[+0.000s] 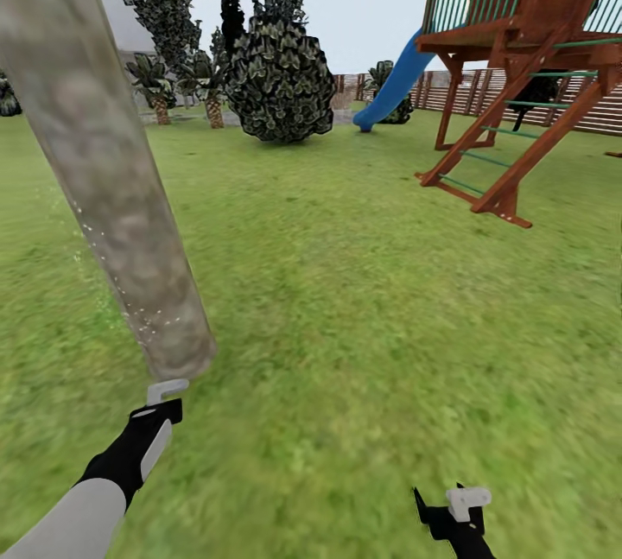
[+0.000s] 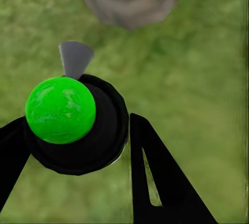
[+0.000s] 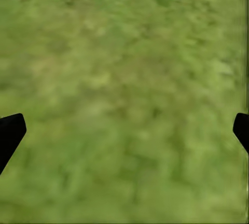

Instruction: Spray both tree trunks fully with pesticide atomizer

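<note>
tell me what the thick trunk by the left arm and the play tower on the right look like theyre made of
The tree trunk looks like rough matte bark, blotchy grey-brown and tan, with pale specks dotted low on it. The play tower looks like reddish-brown stained timber, going by its squared beams and braces; its green rungs and railing bars could be painted metal or wood. Its blue slide looks like smooth moulded plastic.

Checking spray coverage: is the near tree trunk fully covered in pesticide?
Not fully. On the tree trunk, whitish pesticide specks dot only its lower left edge and across near its base; the rest looks bare. Its far side is hidden.
</note>
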